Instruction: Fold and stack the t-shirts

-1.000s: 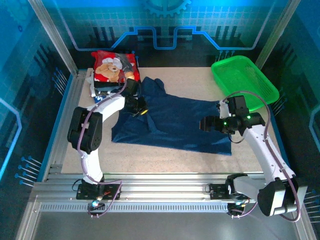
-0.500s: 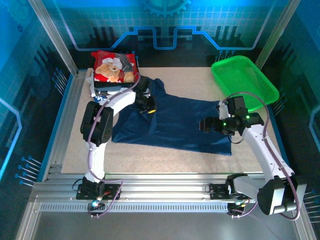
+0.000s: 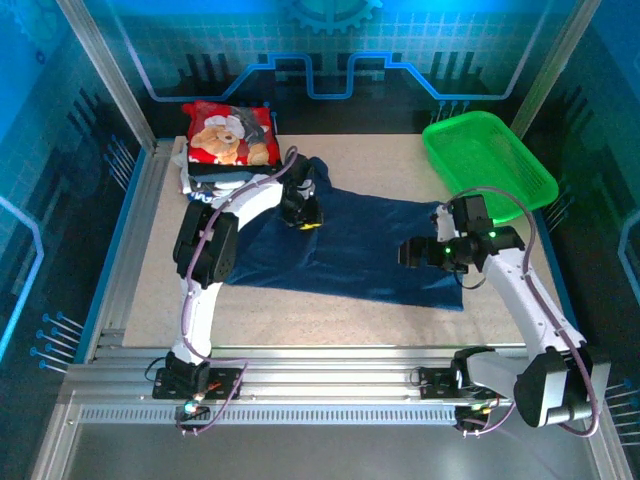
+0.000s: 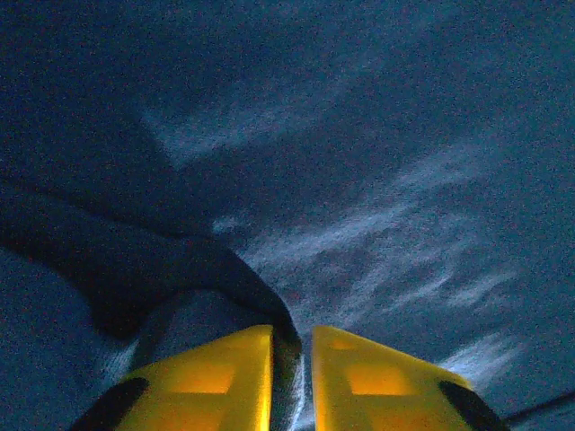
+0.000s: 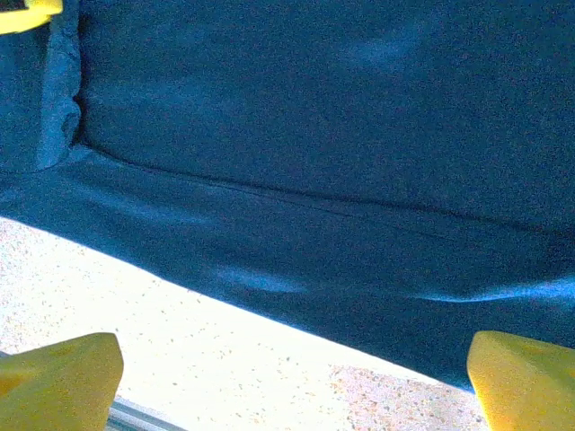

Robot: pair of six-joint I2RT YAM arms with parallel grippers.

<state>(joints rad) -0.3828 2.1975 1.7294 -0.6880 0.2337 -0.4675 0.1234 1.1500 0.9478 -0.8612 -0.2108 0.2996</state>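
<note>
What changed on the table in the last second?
The left gripper swung right, pulling a fold of the navy t-shirt toward its middle; whether it has let go is unclear. The right gripper stayed open over the shirt's right side; the red teddy-bear shirt and green basket stayed put.

Am working inside lab test cell: aluminium rail frame (image 3: 320,385) surrounding my speckled table (image 3: 390,165), blue gear-print panels (image 3: 400,40) walling it.

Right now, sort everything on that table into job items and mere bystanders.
Job: navy t-shirt, spread out; red teddy-bear t-shirt atop the folded stack.
Bystanders: green basket, far right.
</note>
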